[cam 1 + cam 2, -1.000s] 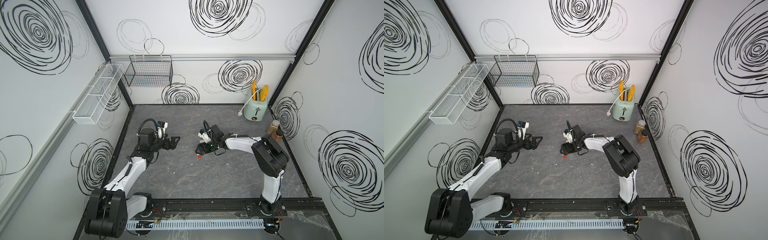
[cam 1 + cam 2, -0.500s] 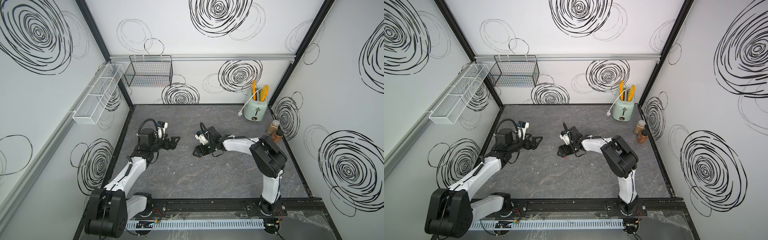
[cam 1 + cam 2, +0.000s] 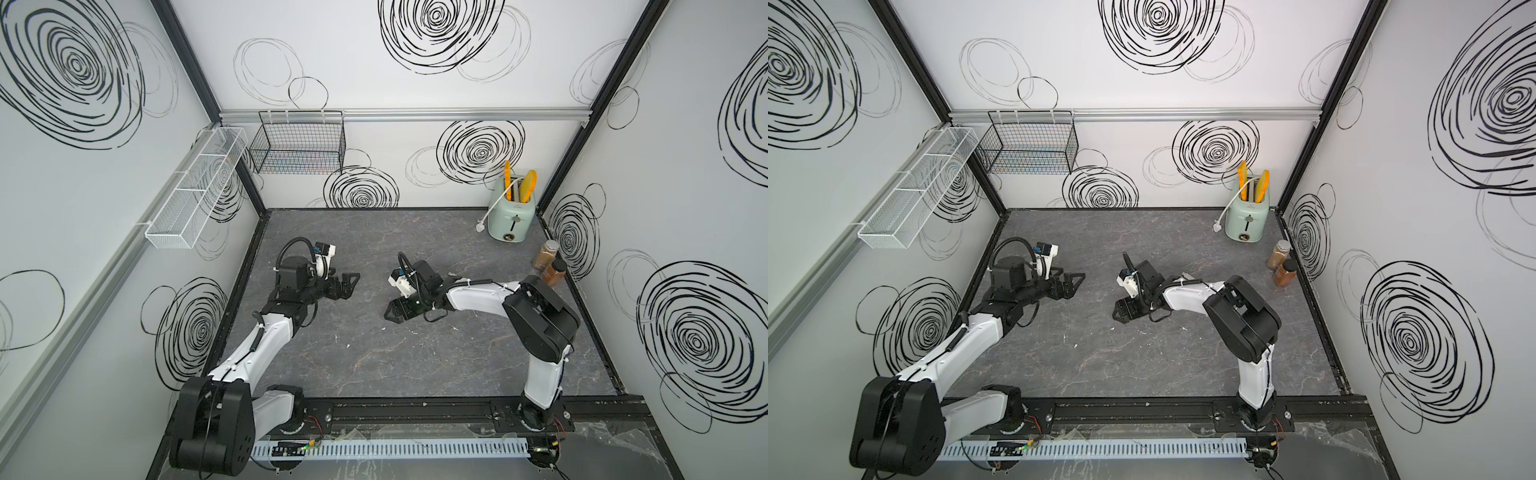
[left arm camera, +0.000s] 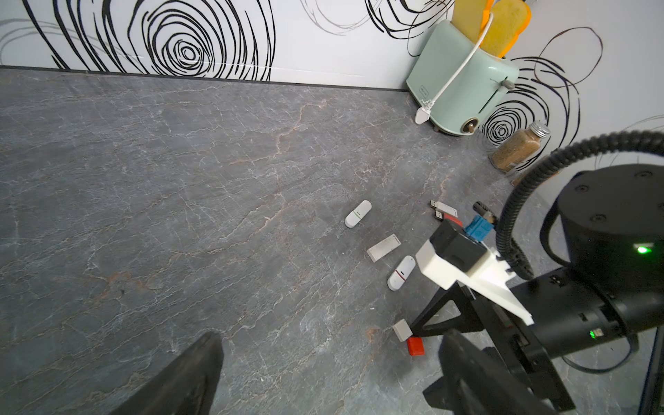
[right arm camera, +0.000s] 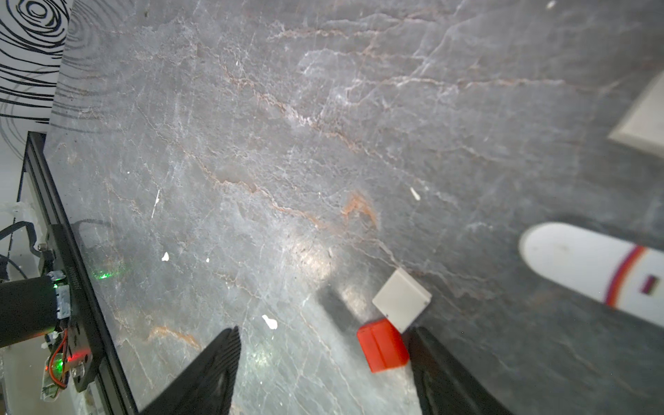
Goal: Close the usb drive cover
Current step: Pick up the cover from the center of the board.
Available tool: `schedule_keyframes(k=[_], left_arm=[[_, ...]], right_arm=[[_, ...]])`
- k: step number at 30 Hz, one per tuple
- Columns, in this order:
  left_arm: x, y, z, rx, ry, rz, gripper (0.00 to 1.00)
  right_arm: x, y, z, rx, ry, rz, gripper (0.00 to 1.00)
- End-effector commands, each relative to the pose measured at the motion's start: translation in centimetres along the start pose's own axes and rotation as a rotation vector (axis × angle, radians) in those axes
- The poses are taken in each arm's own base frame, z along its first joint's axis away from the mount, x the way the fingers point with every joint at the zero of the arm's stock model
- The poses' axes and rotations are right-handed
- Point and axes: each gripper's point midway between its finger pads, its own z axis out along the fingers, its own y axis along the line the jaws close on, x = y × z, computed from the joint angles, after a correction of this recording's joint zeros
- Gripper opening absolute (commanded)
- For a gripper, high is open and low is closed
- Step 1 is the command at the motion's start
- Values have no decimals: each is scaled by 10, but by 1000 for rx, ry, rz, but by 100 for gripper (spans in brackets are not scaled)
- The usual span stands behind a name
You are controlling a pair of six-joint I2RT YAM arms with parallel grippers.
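Observation:
A small red cap point(image 5: 382, 345) lies on the dark stone table point(image 5: 251, 143). It sits between the fingers of my right gripper point(image 5: 323, 337), close against one finger point(image 5: 442, 370). A white square cap point(image 5: 401, 300) touches its far end, just beyond the fingertip. The right gripper point(image 3: 392, 311) is open and low on the table. It hides both caps in both top views. Two usb drives with bare metal plugs point(image 4: 443, 210) lie behind the right wrist. My left gripper point(image 4: 332, 345) is open and empty, well apart at the left point(image 3: 351, 280).
Two capped white oval drives point(image 4: 358, 213) point(image 4: 401, 273) and a flat white rectangular one point(image 4: 383, 248) lie near the right gripper. A mint toaster point(image 3: 511, 216) and two spice jars point(image 3: 548, 259) stand at the back right. A wire basket point(image 3: 297, 145) hangs on the back wall.
My right gripper has slid a little to the left over the red cap, which showed beside it before and is now covered in the top views. Its jaws have narrowed slightly. The left arm is still.

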Motion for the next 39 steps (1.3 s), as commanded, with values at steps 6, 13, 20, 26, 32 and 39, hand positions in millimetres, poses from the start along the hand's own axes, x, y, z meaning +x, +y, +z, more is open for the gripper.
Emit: schedule_keyframes(k=[6,13,20,26,32,39], left_arm=[[-9,-6,-1,21,-40,45,98],[-9,-6,-1,20,-41,45,98],[-9,-6,-1,21,-41,45,98],[-8,-5,-1,19,-39,47,98],[-7,-5,1,21,-34,44,98],[-6,-6,2,26,-32,43,98]], right_arm=[[20,0,-6,41,60,13,76],[-18,-9,-27,93,-3,-50,75],[-48,-10,-13,79,-1,-93,75],[-52,-16,8,80,47,-108,70],[-29,-20,20,96,124,-121,61],[-12,-31,16,179,169,-195,57]])
